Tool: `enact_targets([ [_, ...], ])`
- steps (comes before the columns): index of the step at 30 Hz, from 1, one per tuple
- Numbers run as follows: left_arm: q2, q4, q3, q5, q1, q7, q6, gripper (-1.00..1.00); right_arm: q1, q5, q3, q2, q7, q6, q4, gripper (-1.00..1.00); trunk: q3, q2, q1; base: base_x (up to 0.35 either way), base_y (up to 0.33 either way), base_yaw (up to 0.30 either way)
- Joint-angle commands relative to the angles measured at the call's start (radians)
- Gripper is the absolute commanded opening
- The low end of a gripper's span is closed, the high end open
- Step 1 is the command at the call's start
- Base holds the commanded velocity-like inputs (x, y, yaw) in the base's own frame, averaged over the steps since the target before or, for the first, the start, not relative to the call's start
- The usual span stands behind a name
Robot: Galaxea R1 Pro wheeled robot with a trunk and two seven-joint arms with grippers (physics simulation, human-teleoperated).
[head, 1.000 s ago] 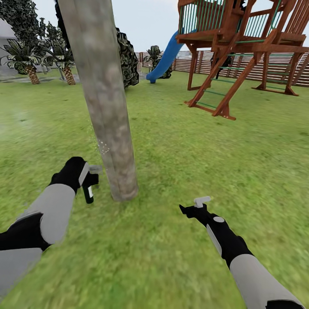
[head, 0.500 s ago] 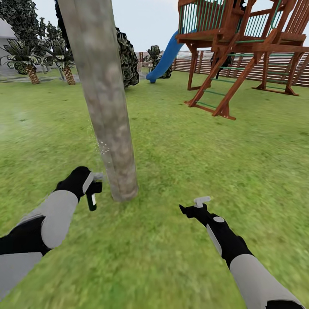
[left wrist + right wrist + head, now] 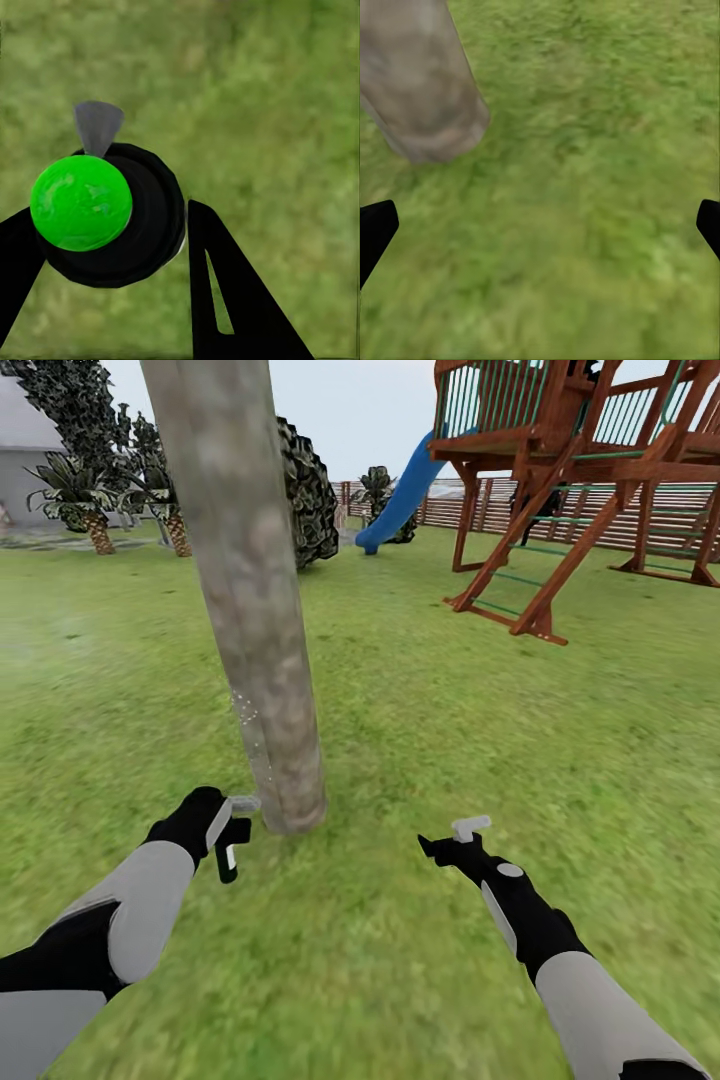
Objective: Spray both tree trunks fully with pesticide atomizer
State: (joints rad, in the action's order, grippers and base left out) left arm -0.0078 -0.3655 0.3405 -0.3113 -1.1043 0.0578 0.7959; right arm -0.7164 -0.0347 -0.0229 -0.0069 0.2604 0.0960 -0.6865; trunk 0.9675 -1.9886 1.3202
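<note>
Head view: the left hand (image 3: 232, 822) is clamped on the pesticide atomizer (image 3: 229, 855), a small black sprayer with a white patch, which hangs below the fingers just above the lawn (image 3: 420, 710). The hand sits low, right beside the foot of the tree trunk (image 3: 245, 590), with the grey bracket of the hand almost touching the bark. That placement suits spraying the lowest band of the trunk at close range. A faint speckle of pale droplets shows on the bark a little above the hand. The right hand (image 3: 462, 838) is held out over bare grass, well apart from the trunk and carrying nothing; its fingers stand apart. It looks parked out of the way. Behind stand a wooden play tower (image 3: 560, 450) with a blue slide (image 3: 400, 500), a slat fence (image 3: 600, 520), short palms (image 3: 85, 510) and a dark conifer (image 3: 305, 490).

Left wrist view: the atomizer (image 3: 112, 214) appears end-on as a black round body with a bright green cap, gripped between the two black fingers (image 3: 232, 300), with a grey nozzle tip poking out at one side. Grass (image 3: 270, 97) lies beyond it, so this camera looks at the ground, not the bark.

Right wrist view: the base of the trunk (image 3: 424, 90) meets the grass. The two black fingertips (image 3: 373, 232) sit at opposite edges, wide apart, with only lawn between them.
</note>
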Motion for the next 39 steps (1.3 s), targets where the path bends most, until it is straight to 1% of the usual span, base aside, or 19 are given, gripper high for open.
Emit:
enact_targets([
  [1, -0.001, 0.000, 0.003, 0.000, -0.001, 0.004, 0.004, -1.00, 0.000, -0.004, -0.001, -0.001, 0.002, 0.005, -0.002, 1.00, 0.001, 0.000, 0.000, 0.025, -0.269, 0.269],
  [6, -0.007, 0.002, 0.003, 0.000, 0.000, 0.004, 0.005, -1.00, 0.000, -0.004, -0.002, -0.001, 0.002, 0.005, -0.002, 1.00, 0.001, 0.000, 0.000, 0.005, -0.276, 0.267],
  [10, -0.011, 0.003, 0.003, 0.001, 0.000, 0.004, 0.004, -1.00, 0.000, -0.004, -0.002, -0.001, 0.002, 0.005, -0.002, 1.00, 0.001, 0.000, 0.000, 0.083, -0.281, 0.050],
  [12, -0.025, 0.003, 0.004, 0.000, 0.001, 0.006, 0.003, -1.00, 0.000, -0.004, -0.002, -0.001, 0.002, 0.005, -0.002, 1.00, 0.001, 0.000, 0.000, 0.164, -0.283, 0.010],
  [14, -0.029, 0.003, 0.004, 0.000, 0.001, 0.006, 0.003, -1.00, 0.000, -0.004, -0.002, -0.001, 0.002, 0.005, -0.002, 1.00, 0.001, 0.000, 0.000, 0.148, -0.296, 0.109],
  [27, -0.030, 0.003, 0.006, 0.000, 0.007, 0.007, 0.003, -1.00, 0.000, -0.004, -0.002, -0.001, 0.002, 0.005, -0.002, 1.00, 0.001, 0.000, 0.000, 0.142, -0.306, 0.269],
  [36, -0.031, 0.003, 0.006, 0.001, 0.008, 0.007, 0.003, -1.00, 0.000, -0.011, -0.006, -0.001, 0.003, 0.006, 0.000, 1.00, 0.001, 0.000, 0.000, 0.001, -0.321, 0.018],
  [39, -0.030, 0.003, 0.015, 0.001, 0.009, 0.007, 0.003, -1.00, 0.000, -0.010, -0.005, -0.001, 0.003, 0.006, -0.003, 1.00, 0.001, 0.000, 0.000, -0.069, -0.317, 0.027],
])
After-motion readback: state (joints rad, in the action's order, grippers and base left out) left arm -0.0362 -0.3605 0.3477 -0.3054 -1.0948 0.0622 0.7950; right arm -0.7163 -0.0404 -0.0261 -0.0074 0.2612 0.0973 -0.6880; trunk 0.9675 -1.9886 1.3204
